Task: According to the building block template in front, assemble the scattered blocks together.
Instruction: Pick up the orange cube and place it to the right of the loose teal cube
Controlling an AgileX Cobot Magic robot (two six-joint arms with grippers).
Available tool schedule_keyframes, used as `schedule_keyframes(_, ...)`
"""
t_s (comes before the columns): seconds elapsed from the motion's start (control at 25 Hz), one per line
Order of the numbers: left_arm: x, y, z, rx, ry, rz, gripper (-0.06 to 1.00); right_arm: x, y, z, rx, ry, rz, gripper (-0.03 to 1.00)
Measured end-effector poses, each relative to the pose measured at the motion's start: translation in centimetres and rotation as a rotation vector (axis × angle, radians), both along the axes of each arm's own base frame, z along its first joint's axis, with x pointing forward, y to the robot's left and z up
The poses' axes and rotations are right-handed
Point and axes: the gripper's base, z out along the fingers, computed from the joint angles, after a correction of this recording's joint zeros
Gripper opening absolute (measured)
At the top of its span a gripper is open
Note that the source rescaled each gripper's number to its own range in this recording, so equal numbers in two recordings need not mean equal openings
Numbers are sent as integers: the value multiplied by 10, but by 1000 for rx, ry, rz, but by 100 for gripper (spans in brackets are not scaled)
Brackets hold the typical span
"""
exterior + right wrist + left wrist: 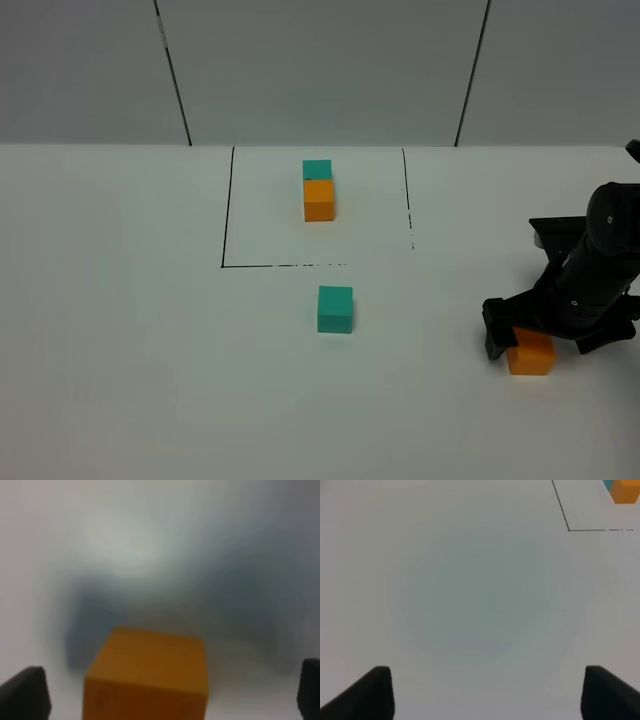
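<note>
Nearest, at the right, the loose orange cube (531, 354) sits on the white table (120, 380); the right gripper (538, 340) is down over it, jaws spread wide to either side; the right wrist view shows table in the gaps on both sides, so the cube is straddled but not yet clamped.

The left gripper (490, 692) is out of the high view; its own camera shows it parted with nothing between the fingers, above bare table.

Farther in and well to the left of the orange cube lies the loose teal cube (335, 309), just on the near side of the black outline (228, 210).

Farthest, inside that outline, the template (318, 186) has teal on the far side and orange joined to it on the near side; its long axis runs near to far.

The coming move likely turns on this: the right arm is clearly the nearer one; once closed on the orange cube, it would have to carry it left and set it against the near face of the teal cube to match.
</note>
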Motion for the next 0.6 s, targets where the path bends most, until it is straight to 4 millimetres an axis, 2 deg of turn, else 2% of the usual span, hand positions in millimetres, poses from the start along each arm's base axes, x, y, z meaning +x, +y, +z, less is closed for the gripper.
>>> schedule_keyframes(0.6, 0, 0, 0, 1, 0, 0, 70, -4, -1, -10, 5, -22, -30, 100)
